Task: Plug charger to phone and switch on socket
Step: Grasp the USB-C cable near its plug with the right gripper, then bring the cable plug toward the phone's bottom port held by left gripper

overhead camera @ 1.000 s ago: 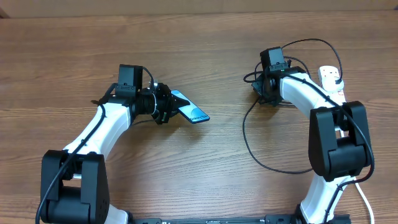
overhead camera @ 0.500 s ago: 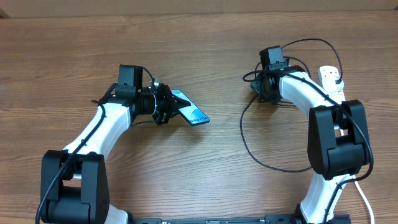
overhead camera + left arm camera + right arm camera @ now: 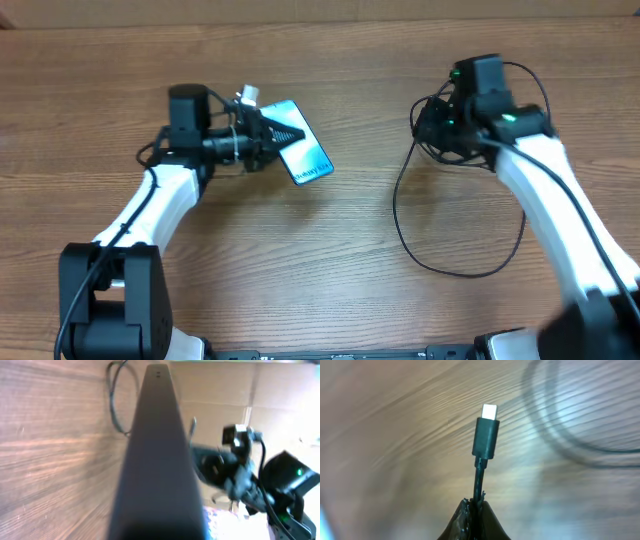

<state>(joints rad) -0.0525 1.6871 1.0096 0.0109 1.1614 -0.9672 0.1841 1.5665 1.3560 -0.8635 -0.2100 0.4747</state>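
**Phone and charger both gripped**

Left gripper [image 3: 268,140] clamps the phone [image 3: 305,158], screen up, left of centre. Right gripper [image 3: 476,512] pinches the charger [image 3: 486,435] just behind its tip, and the cable loops over the table [image 3: 300,280].

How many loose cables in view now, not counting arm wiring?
1. The black charger loops over the table's right side from the right gripper; another may hide under that arm.

Phone [image 3: 302,157]: over left half of table [image 3: 330,280], one end clamped between left gripper [image 3: 280,138] fingers. Charger [image 3: 486,437]: right half, cable looped on table on the base side of right gripper [image 3: 428,128]; connector projects from that gripper's fingers, well apart from phone.
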